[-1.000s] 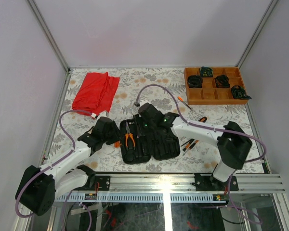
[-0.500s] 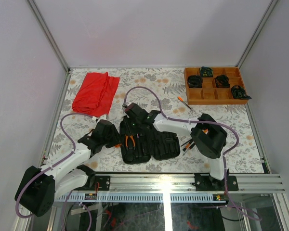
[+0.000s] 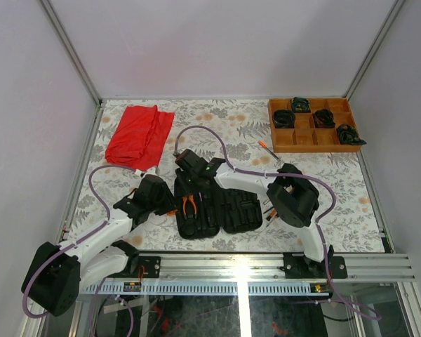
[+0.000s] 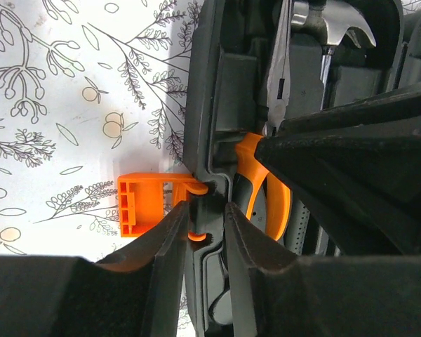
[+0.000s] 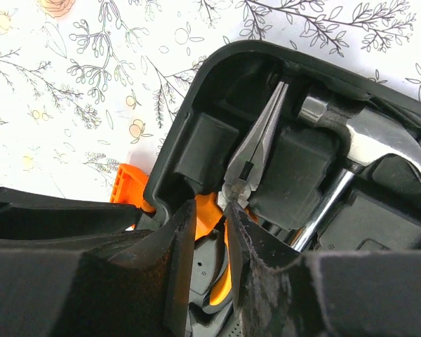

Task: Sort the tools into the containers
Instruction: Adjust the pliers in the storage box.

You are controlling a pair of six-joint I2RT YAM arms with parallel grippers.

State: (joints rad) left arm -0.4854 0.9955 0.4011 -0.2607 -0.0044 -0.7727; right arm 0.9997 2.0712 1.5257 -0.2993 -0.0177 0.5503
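Black tool case (image 3: 235, 214) lies open flat, centre-near on surface (image 3: 231, 116), latch side to the left. Pliers (image 5: 256, 151) sit in a moulded slot of the left half, nose to far side, orange grips toward near. Hammer (image 5: 368, 137) is in the slot just right of them. L fingers (image 4: 170, 242) are narrow, one each side of the case's left wall, right by the orange latch (image 4: 137, 203). The wall fills the gap betw. them; can't tell if actually clamped. Judgement: L is placed there to pin the case so it doesn't slide or tip while R works inside. R fingers (image 5: 175, 246) are also narrow, reaching across the case and straddling the orange pliers grip just near of the pivot. Contact looks likely, hold not confirmable. Prob. step: pressing or aligning pliers in their slot. Not yet sorted: one screwdriver (image 3: 269, 149) loose on the surface far-right of case, near the wooden tray (image 3: 305, 137). More orange/black handles (image 3: 269, 208) lie just right of case, partly hidden under R arm. Red cloth (image 3: 140, 133) far-left. Risk: both wrists crowd the same corner, could knock each other; pliers may pop out of slot if R lifts w/ grip on.
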